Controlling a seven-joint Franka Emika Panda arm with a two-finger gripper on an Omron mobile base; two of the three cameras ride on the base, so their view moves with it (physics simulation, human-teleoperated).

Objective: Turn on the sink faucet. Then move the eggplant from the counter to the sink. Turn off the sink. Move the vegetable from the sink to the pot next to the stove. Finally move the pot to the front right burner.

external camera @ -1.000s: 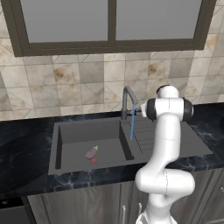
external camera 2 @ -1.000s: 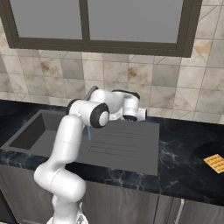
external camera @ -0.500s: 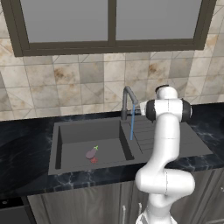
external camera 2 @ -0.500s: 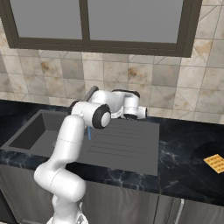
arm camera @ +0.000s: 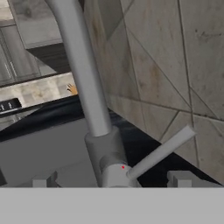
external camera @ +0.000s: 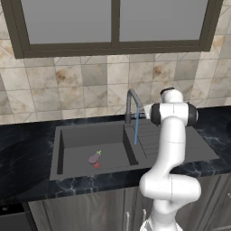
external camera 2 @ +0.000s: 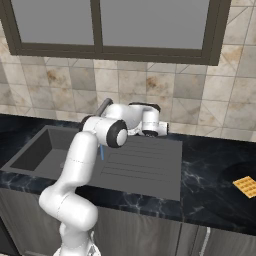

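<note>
The sink faucet (arm camera: 83, 83) is a slim, smooth grey metal tube rising from a thicker round collar, with a thin straight lever (arm camera: 162, 151) sticking out sideways from its base toward the mottled beige tile wall (arm camera: 175, 57). In the hand view the gripper (arm camera: 114, 180) has its two small grey finger tips (arm camera: 43, 180) set wide apart, one on each side of the faucet's base; the jaws are fully spread and clasp nothing, with the collar sitting between them and the lever crossing just above the right tip. Whether a tip touches the metal cannot be told. A thin blue stream of water (external camera: 136, 131) falls from the spout onto the ribbed drainboard edge of the dark grey rectangular sink (external camera: 72, 135). The eggplant (external camera: 94, 157), a small oblong purple piece with a green stem tip, lies on the basin floor beside the small red drain mark, well away from the jaws and below them. The counter (external camera: 27, 144) is glossy black marble with pale veins. The white arm rises from its base, bends at a dark elbow joint and reaches level toward the wall, the hand pointing at the faucet's foot behind the sink.
</note>
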